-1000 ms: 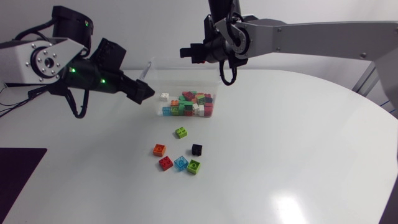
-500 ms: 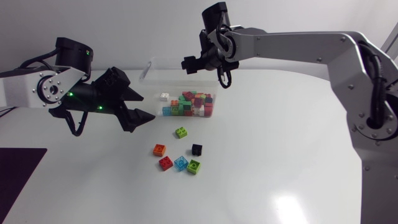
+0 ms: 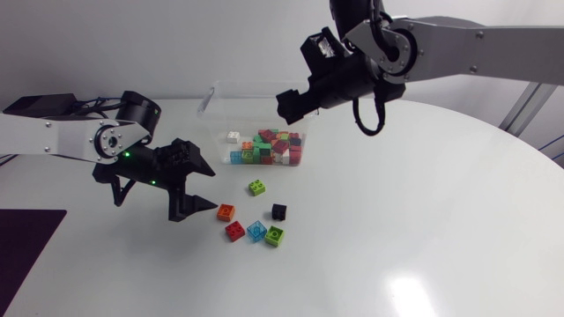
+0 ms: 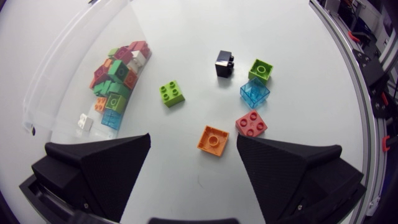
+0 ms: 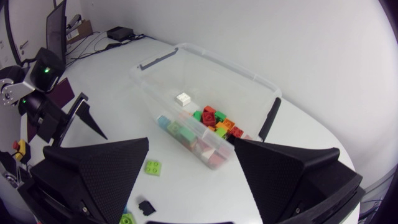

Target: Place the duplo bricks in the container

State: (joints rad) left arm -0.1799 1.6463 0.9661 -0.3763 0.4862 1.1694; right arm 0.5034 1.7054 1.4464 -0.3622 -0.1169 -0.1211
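1. Left gripper (image 3: 211,188) is hanging open and empty low over the table (image 3: 423,220), fingers spread wide, just left of the orange brick (image 3: 226,211). From its wrist view the orange brick (image 4: 212,138) is lying just ahead of the gap, a little off-centre toward one finger and not yet between them.
2. Right gripper (image 3: 289,102) is hovering open over the right end of the container (image 3: 214,89), carrying nothing. It is looking down into the container (image 5: 205,59).
3. Six bricks are lying loose on the near side of the container. The lime brick (image 3: 256,187) is sitting closest to it, with the orange and black brick (image 3: 278,211) behind that. The red brick (image 3: 234,231), blue brick (image 3: 256,231) and green brick (image 3: 275,235) are making up the nearest row. Many more are piling up in the container's right half, and a white brick (image 3: 233,136) is sitting apart on their left.
4. Judgement: the left arm is lining up on the orange brick, and the task is looking well over half done.
5. Doing it well: the gap should be centring over the orange brick, with fingers square to two flat sides before dropping.
6. Watch point: the red brick (image 4: 251,123) is lying just beside the orange one's corner. A broad wedge finger coming down there is likely knocking it away, so the fingers are better off taking the two free sides.
7. After closing, the brick is best lifted clear above the container wall before letting go.
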